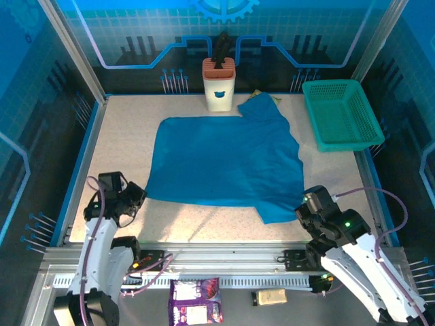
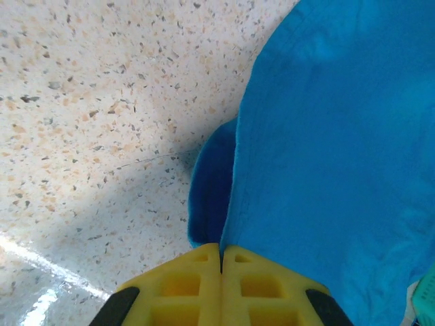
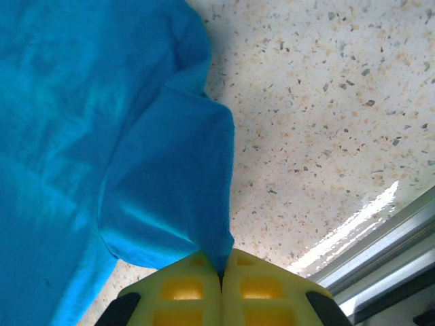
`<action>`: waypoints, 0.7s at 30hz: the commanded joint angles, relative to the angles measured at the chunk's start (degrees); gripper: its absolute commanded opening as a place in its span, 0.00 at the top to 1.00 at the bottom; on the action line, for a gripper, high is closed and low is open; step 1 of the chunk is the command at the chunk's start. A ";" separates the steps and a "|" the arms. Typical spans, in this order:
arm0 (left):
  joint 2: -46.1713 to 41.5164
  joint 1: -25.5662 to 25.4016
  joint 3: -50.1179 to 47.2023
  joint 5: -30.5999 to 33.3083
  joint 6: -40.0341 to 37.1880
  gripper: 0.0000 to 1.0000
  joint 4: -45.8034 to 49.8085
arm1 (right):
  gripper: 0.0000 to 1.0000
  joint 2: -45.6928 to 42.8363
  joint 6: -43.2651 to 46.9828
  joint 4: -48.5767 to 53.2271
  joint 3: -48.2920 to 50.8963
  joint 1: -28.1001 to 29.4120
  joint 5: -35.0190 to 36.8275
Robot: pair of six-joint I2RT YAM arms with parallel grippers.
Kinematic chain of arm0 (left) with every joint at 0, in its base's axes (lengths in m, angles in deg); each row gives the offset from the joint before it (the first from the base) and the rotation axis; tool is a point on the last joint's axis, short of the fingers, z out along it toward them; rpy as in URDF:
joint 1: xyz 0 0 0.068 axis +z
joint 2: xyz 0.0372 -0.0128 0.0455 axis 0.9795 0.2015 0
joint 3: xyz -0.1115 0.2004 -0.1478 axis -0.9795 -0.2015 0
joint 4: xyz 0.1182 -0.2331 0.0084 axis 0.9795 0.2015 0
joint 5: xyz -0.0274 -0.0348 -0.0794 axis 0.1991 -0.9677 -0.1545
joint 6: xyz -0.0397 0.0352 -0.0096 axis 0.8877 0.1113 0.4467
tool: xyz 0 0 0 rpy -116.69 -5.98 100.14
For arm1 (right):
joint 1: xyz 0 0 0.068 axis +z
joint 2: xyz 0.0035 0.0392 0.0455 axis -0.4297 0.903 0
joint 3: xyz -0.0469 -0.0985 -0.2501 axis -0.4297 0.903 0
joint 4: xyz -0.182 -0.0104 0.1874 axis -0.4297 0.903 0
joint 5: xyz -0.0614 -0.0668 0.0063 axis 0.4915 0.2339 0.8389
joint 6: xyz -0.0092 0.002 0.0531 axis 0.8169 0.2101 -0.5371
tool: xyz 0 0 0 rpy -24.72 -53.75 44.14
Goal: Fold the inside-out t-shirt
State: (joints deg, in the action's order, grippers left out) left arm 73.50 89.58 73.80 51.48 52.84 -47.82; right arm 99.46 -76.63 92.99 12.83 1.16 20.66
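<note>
Two near corners matter here. Table [image 1: 129, 115] has the inside-out t-shirt [image 1: 224, 159] spread mid-surface, long axis L-R, w/ one part bunched toward far right. All the cloth but the two near corners lies away from both hands, toward the far edge. Left gripper [image 1: 136, 198] is clamped on the near-left corner, cloth edge pinched at the tips. Right gripper [image 1: 304, 205] is likewise clamped on the near-right flap. Neither arm is nearer; each has its own corner. Prob. next: let go of near edge, reposition the hands.
</note>
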 commanded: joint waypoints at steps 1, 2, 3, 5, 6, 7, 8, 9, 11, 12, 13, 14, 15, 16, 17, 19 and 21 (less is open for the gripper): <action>-2.63 0.66 2.99 2.45 0.38 1.00 5.54 | 1.00 -0.78 4.02 5.18 -4.30 0.36 1.04; -3.14 0.66 3.42 2.43 0.54 1.00 5.90 | 1.00 -0.67 4.72 5.35 -5.20 0.38 0.87; -3.56 0.67 3.77 2.33 0.59 1.00 6.29 | 1.00 -0.50 5.33 5.22 -6.01 0.44 0.55; -3.76 0.62 4.68 2.24 0.35 1.00 6.83 | 1.00 0.31 6.72 4.37 -7.55 0.47 0.24; -3.78 0.66 5.11 2.22 0.16 1.00 7.03 | 1.00 1.07 7.91 3.71 -8.49 0.44 0.29; -3.61 0.66 5.52 2.18 -0.04 1.00 6.97 | 1.00 1.82 8.91 3.01 -9.27 0.39 0.35; -3.25 0.66 5.90 1.95 -0.34 1.00 6.58 | 1.00 3.13 10.58 1.39 -10.07 0.50 0.59; -2.60 0.71 6.26 1.53 -0.75 1.00 5.72 | 1.00 4.66 12.57 -0.41 -10.81 0.44 0.66; -0.40 0.66 6.87 0.37 -1.79 1.00 3.70 | 1.00 8.11 16.87 -4.22 -12.31 0.43 0.69; 1.17 0.66 7.31 -0.40 -2.38 1.00 2.23 | 1.00 10.29 19.20 -6.66 -12.95 0.33 0.06; 2.57 0.66 7.69 -0.84 -2.96 1.00 1.54 | 1.00 12.34 20.76 -8.08 -13.95 0.26 -0.20; 4.23 0.66 8.04 -1.45 -3.40 1.00 0.23 | 1.00 14.62 22.86 -9.76 -15.06 0.04 -0.37; 6.11 0.66 8.32 -2.56 -3.89 1.00 -1.79 | 1.00 17.20 25.56 -12.02 -15.82 -0.13 -1.05; 7.81 0.66 8.87 -3.00 -4.30 1.00 -2.96 | 1.00 19.16 27.24 -13.69 -15.95 -0.51 -1.44; 9.83 0.62 9.59 -3.32 -4.84 1.00 -4.07 | 1.00 21.44 28.69 -15.00 -18.08 -1.10 -1.67; 13.45 0.58 11.01 -3.59 -5.93 1.00 -5.52 | 1.00 25.46 31.81 -17.16 -19.91 -2.95 -2.13; 16.73 0.57 12.35 -3.29 -7.57 1.00 -6.52 | 1.00 29.27 34.80 -20.05 -21.27 -5.91 -4.76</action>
State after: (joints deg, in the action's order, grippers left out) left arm 87.40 89.58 83.14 49.73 48.93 -50.49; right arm 125.60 -49.53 79.28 -5.70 -1.57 18.39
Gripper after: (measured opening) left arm 0.055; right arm 0.039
